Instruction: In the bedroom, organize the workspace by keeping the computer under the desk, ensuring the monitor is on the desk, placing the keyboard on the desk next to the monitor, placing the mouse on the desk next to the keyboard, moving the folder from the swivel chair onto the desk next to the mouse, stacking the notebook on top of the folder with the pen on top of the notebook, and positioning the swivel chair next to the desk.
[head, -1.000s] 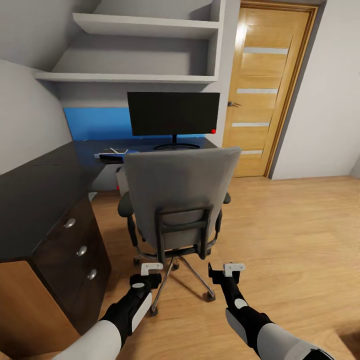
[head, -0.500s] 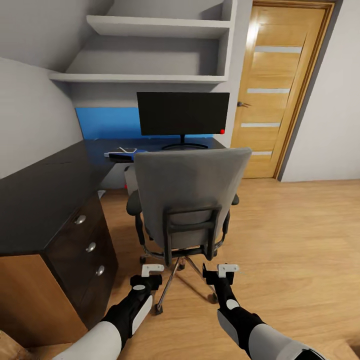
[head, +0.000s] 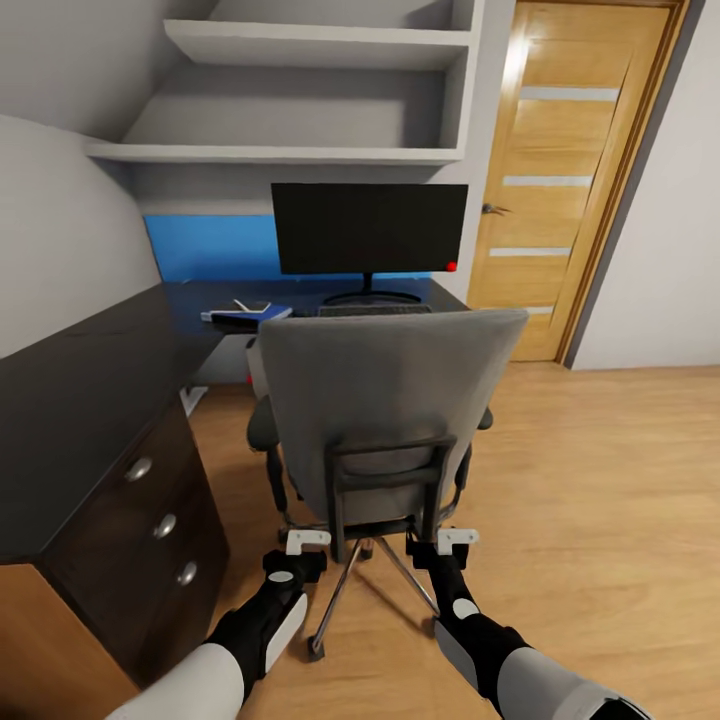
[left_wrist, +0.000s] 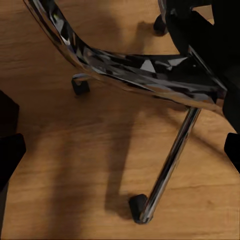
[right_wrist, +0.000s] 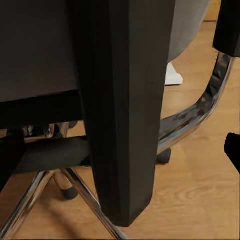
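Observation:
The swivel chair (head: 385, 400) stands with its grey back toward me, in front of the black desk (head: 80, 400). On the desk stands the monitor (head: 368, 228), with the keyboard (head: 375, 310) in front of it. Left of the keyboard lies the blue folder (head: 240, 319) with the white pen (head: 243, 305) above it; the notebook is too small to make out. The mouse is hidden. My left gripper (head: 305, 545) is open over the chrome base (left_wrist: 150, 75). My right gripper (head: 442, 545) is open, with the chair's black back upright (right_wrist: 125, 110) between its fingers.
Dark drawers with silver knobs (head: 150, 520) lie close on my left. A wooden door (head: 560, 180) is at the back right, and wall shelves (head: 290, 155) hang above the desk. A pale case (head: 252, 362) peeks out from under the desk. Open plank floor (head: 600, 500) lies to the right.
The whole view has shifted as I came closer. The chair fills more of the picture, the keyboard now shows above its back, and both grippers sit nearer its base.

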